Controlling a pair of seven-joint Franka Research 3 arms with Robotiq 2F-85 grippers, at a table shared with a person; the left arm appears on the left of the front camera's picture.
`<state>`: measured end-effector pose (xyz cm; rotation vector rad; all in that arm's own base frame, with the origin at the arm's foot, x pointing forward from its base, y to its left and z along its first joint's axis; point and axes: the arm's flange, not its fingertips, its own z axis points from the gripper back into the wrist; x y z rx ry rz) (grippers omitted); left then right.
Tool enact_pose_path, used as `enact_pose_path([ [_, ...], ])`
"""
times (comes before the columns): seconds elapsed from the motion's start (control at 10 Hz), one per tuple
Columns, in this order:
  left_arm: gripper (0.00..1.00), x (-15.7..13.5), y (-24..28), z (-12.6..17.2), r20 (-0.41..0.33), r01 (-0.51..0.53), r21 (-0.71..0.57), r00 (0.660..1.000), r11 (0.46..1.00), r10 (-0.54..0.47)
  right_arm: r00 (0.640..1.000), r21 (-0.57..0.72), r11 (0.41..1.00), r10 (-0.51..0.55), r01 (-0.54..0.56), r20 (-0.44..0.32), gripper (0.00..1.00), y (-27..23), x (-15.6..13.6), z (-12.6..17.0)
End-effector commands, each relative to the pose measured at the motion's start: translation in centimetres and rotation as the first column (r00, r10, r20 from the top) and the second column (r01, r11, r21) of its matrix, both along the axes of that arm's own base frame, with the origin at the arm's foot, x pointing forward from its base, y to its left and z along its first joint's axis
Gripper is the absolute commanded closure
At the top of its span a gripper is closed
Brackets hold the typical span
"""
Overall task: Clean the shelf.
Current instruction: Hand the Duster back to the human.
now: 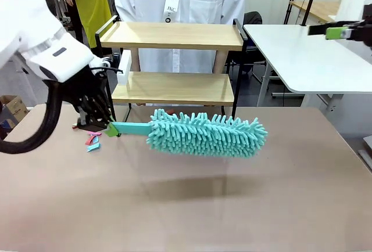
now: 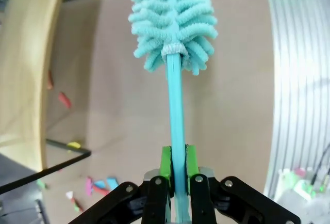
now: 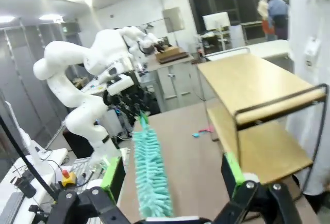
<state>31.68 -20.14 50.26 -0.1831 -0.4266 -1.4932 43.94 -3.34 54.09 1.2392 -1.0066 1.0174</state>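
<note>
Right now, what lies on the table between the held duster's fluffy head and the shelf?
Small red scraps; the duster hangs just before the shelf. Small coloured scraps lie left, under the left fingers.

brown table (image 1: 192, 205) carries the shelf (image 1: 174, 88) and coloured scraps (image 1: 92, 141).

duster handle (image 2: 177, 115): its end is hiding between the left gripper (image 2: 177, 168) pads
shelf (image 1: 174, 60): its rear legs are hiding behind the boards

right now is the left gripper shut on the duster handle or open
Shut: the left gripper has its green pads pressed against both sides of the duster handle.
</note>
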Motion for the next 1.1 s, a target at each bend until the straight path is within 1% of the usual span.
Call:
enact_pose_path([
  [0.0,0.87,-0.4,-0.3,-2.5,0.047,0.026,-0.121,0.999,0.992,-0.021,0.999,0.079,0.997,0.015,-0.017,0.034,0.0,3.3,-1.7,-1.8],
  [0.1,0.87,-0.1,-0.6,-3.7,0.049,0.031,-0.149,0.999,0.988,-0.024,0.998,0.099,0.995,0.009,-0.015,0.061,0.0,4.9,-2.5,-3.0],
  [0.2,0.87,-0.1,-0.6,-4.4,0.057,0.024,-0.183,0.998,0.983,-0.014,0.996,0.117,0.993,-0.02,0.009,0.088,0.0,5.9,-3.0,-4.0],
  [0.3,0.87,0.2,-0.5,-4.8,0.068,0.04,-0.202,0.997,0.979,-0.027,0.991,0.142,0.988,-0.071,0.054,0.115,0.0,6.0,-2.8,-4.5],
  [0.4,0.87,0.3,0.0,-4.6,0.084,0.065,-0.201,0.995,0.977,-0.048,0.999,0.09,0.995,0.035,-0.038,0.034,0.0,4.9,-2.4,-3.5],
  [0.5,0.87,0.5,-1.3,-3.1,0.049,-0.006,-0.141,0.999,0.99,0.013,0.999,0.09,0.995,0.035,-0.038,0.034,0.0,4.9,-2.4,-3.5],
  [0.6,0.87,0.5,-1.3,-3.1,0.049,-0.006,-0.141,0.999,0.99,0.013,0.999,0.09,0.995,0.035,-0.038,0.034,0.0,4.9,-2.4,-3.5],
  [0.7,0.87,0.5,-1.3,-3.1,0.049,-0.006,-0.141,0.999,0.99,0.013,0.999,0.113,0.993,0.017,-0.02,0.033,0.0,5.4,-2.5,-4.7],
  [0.8,0.87,0.5,-1.3,-3.1,0.049,-0.006,-0.141,0.999,0.99,0.013,0.992,0.0,0.997,-0.078,0.078,0.095,0.0,3.3,-3.1,-6.3],
  [0.9,0.87,0.5,-1.3,-3.1,0.049,-0.006,-0.141,0.999,0.99,0.013,0.994,0.025,0.999,-0.048,0.045,0.1,0.0,2.2,-3.7,-7.7],
  [1.0,0.87,0.5,-1.3,-3.1,0.049,-0.006,-0.141,0.999,0.99,0.013,0.992,0.018,0.999,-0.045,0.044,0.117,0.0,1.7,-4.0,-8.6],
])
